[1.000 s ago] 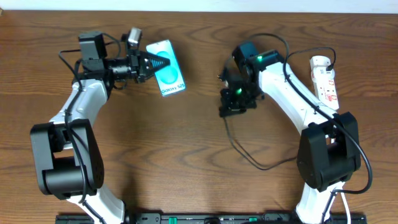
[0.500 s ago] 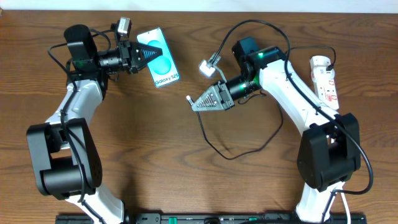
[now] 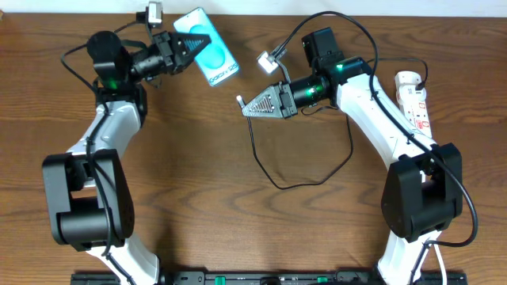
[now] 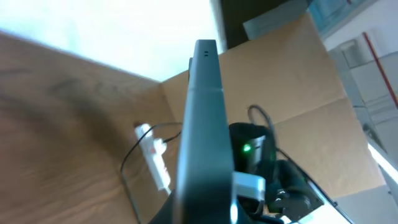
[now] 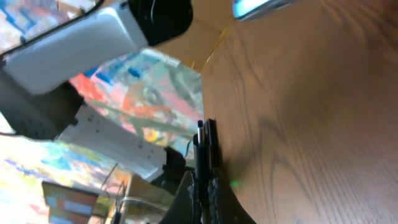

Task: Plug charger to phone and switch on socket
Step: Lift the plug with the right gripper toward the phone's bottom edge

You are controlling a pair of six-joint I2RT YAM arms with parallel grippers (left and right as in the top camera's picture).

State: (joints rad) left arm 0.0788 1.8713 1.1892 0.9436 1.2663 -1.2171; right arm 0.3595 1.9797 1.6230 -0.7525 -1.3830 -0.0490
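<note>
Whereas it sat lower half a second ago, the cyan-screened rectangular phone (image 3: 218,67) now hangs at 11 o'clock overhead, clamped in the left gripper (image 3: 204,41). The right gripper (image 3: 244,109) pinches the thin black charger cable (image 3: 301,180) by its tip near centre, with the white plastic power strip (image 3: 413,99) at 3 o'clock. The left wrist view shows the phone edge-on, and the right wrist view shows fingers (image 5: 202,155) pressed together.

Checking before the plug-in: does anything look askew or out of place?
Nothing looks damaged or spilled. The phone is tilted, clamped by the left gripper, and the charger trails from the right gripper in a loose loop.
</note>
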